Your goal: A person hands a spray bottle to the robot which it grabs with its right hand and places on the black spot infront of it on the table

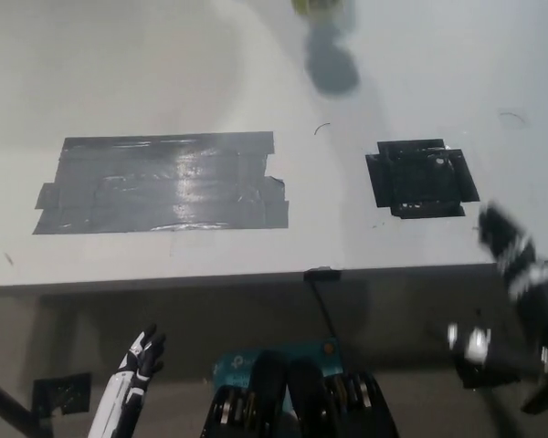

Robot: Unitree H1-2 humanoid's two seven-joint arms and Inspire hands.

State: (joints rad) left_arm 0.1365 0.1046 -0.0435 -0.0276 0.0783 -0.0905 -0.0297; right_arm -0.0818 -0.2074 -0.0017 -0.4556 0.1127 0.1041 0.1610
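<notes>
Head view: the hand-over step is judged pending. A yellow-green object [321, 7], possibly the spray bottle, is glimpsed at the top edge. The blurred right hand [511, 251], grip indeterminable, is raised beside the black spot [422, 178]. The left hand [139, 360] rests low, fingers apart. Reaching toward the bottle is called for next.

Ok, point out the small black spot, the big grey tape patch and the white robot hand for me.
black spot [422, 179], head view, middle of the taped square.
grey tape patch [164, 182], head view, its shiny centre.
left robot hand [139, 363], head view, middle of the hand, below the table edge.
</notes>
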